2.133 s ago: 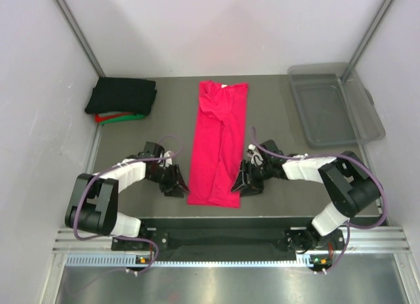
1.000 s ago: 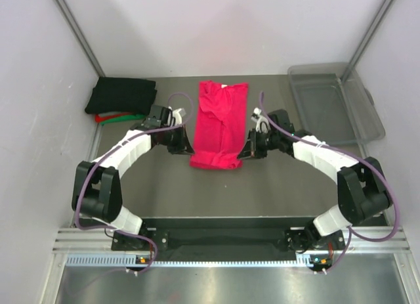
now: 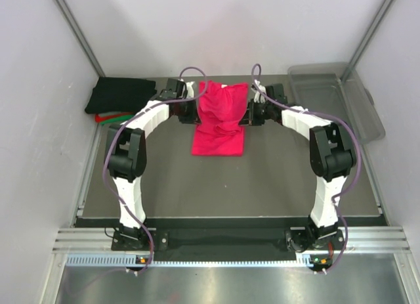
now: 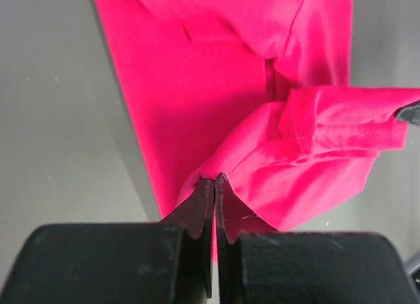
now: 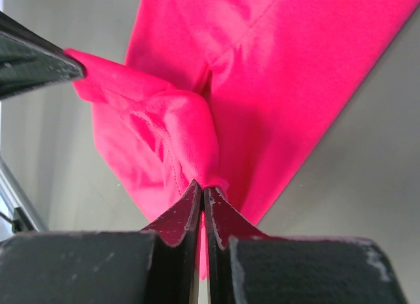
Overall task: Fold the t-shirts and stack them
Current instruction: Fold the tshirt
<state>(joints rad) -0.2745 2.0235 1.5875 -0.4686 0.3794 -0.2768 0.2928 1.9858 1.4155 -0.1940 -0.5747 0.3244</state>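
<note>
T-shirt [image 3: 220, 123], pinkish-red, lies at the far middle of the grey table [image 3: 197, 186], its near end doubled over itself. Left gripper [image 4: 214, 182] and right gripper [image 5: 201, 186] each pinch a hem corner, jaws closed on fabric. Left of it, a folded black t-shirt [image 3: 121, 94] tops red and green ones [image 3: 115, 117]; right of it stands a clear plastic bin [image 3: 367, 120]. White walls enclose the table.

A flat, dull grey counter [image 3: 275, 179] fills the middle of the booth. Pale, plain walls close it in: a back wall [image 3: 223, 28], a left wall [image 3: 33, 120] and a right wall [image 3: 401, 87], joined by two slanting metal posts [image 3: 77, 31]. A silver rail [image 3: 79, 241] edges the near side, with a shiny metal sheet [image 3: 223, 284] below it. The light is soft and even.
</note>
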